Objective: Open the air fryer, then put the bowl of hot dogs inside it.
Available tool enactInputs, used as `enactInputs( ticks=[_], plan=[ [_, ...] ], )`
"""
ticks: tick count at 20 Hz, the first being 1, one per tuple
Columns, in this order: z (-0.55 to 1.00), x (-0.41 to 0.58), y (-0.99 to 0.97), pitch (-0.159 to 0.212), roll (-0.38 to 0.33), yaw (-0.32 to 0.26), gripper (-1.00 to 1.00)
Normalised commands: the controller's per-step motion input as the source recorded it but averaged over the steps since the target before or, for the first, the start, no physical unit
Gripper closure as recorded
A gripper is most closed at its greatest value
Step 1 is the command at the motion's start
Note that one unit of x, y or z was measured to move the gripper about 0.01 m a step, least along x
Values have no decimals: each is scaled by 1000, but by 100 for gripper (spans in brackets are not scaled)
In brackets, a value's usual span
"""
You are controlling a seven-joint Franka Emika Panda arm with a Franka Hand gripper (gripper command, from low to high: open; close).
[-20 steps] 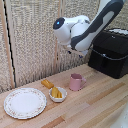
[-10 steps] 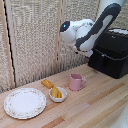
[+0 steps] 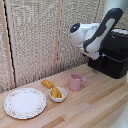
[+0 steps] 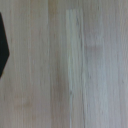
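Though boxy, glossy black air fryer (image 3: 114, 55)

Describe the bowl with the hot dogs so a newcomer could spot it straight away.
Start at the large boxy black air fryer on the light wooden table, at the exterior view's right. Move towards that view's left, past the pink mug, to the small round white bowl beside the wide flat patterned-rim plate. Unlike the empty plate, it is small and holds yellow-orange hot dog pieces.

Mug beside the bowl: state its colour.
The mug is pink, clearest in the exterior view.
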Motion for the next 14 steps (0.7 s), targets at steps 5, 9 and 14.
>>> enactInputs(
  ticks=[5,9,14],
  plan=[
    [-157,-96,-745,-12,0,96,-100],
    [-47,-17,-750,-21,0,127,-100],
    [0,0,-678,-25,0,169,-100]
  ],
)
